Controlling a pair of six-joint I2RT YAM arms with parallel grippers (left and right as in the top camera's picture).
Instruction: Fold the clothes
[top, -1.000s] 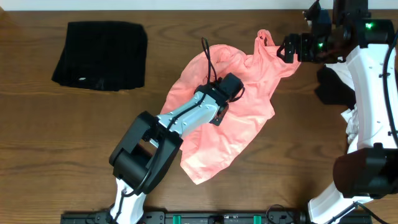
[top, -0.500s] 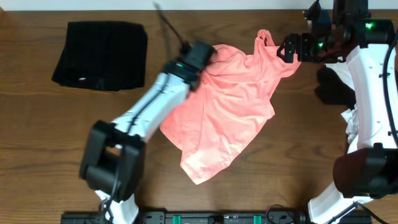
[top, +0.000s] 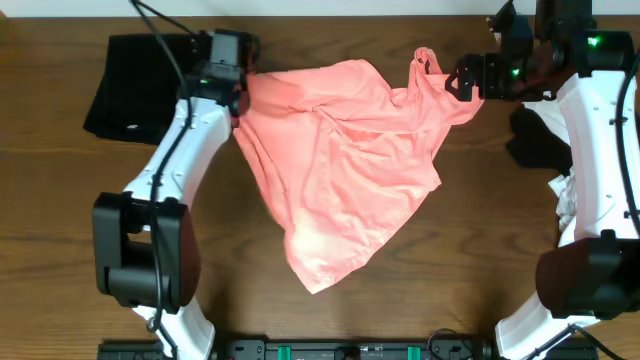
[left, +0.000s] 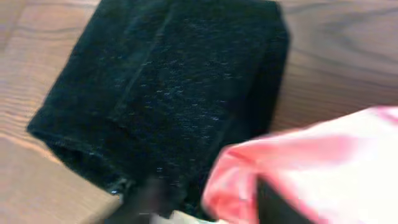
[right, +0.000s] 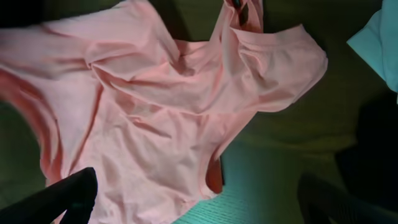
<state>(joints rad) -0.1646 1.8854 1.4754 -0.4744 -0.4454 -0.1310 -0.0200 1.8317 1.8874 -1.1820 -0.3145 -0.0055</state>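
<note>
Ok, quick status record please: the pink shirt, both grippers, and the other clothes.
pink T-shirt: spread mid-table, wrinkled, not folded
left gripper: at the shirt's top-left corner, beside the black garment; view blurred, grip unclear
right gripper: open, by the shirt's top-right edge
folded black garment: neat rectangle, top left
white and black clothes: loose heap at the right edge

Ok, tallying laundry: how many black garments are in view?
2: a folded black rectangle at the upper left, and a loose black one at the right edge, partly under the right arm; others may be hidden.
</note>
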